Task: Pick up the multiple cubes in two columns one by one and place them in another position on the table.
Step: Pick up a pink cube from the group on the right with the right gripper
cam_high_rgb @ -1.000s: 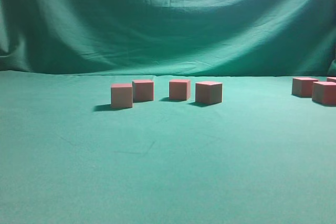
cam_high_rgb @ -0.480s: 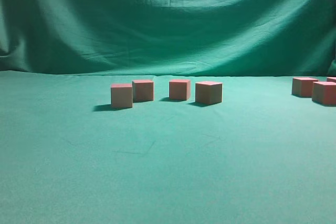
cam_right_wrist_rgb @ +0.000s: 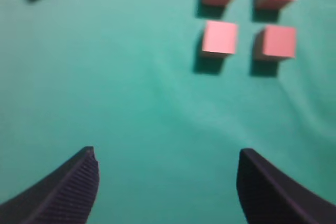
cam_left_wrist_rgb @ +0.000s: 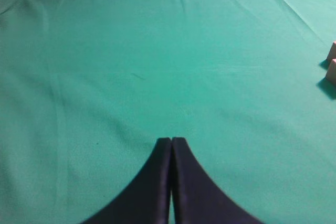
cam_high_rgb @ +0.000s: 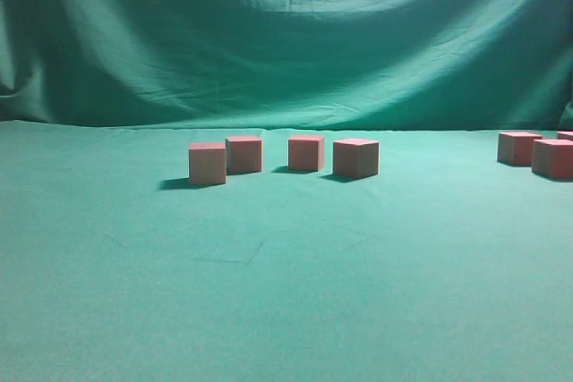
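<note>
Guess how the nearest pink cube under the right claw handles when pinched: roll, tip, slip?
The near-left cube has flat faces and sharp edges, so it probably won't roll and should sit square between the open right claw. As tall as wide, it likely slides rather than tips. The matte faces suggest decent grip. Weight can't be judged.

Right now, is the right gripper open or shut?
Open. In the right wrist view the right gripper shows its two fingers far apart, only bare table between them, nothing held.
</note>
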